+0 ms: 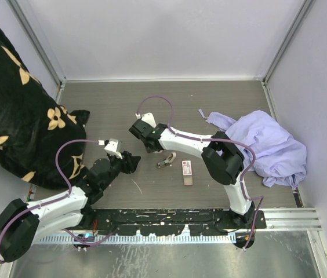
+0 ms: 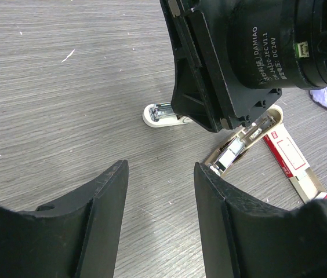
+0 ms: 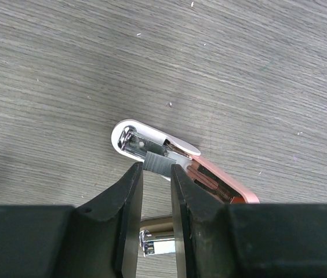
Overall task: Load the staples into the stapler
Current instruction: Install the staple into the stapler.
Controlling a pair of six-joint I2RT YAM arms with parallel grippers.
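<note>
Pinched in the R hand (image 3: 156,169): a short silver staple strip (image 3: 157,163), jaws close together, tight on both its sides. Held right over the metal track of the stapler (image 3: 130,136), touching or almost touching it; can't tell which. Stapler lying open near the mid of the tabletop (image 1: 111,104), white tip, pink body, spring showing inside.

Staples box (image 1: 187,172) flat on the tabletop just beside the stapler, on the side toward the R edge and a bit closer to the near edge. Red & white, w/ tan tray poking out one end. Not touching either hand; near the R hand, stapler in btw.

L hand (image 2: 160,169) about half open, nothing in it. Low over the tabletop, near the stapler on the side toward the L edge, pointing at it. In the L wrist view, stapler partly hidden by the R arm's black motor (image 2: 256,40) in front of it.

Big black blanket (image 1: 18,116) w/ tan flowers heaped by the L edge. Purple cloth (image 1: 268,145) bunched by the R edge, behind the R arm.

Readable on the motor: "DAMIAO", "DM-4310-2EC V1.1", "DC24V". Print on the box too small to read.
</note>
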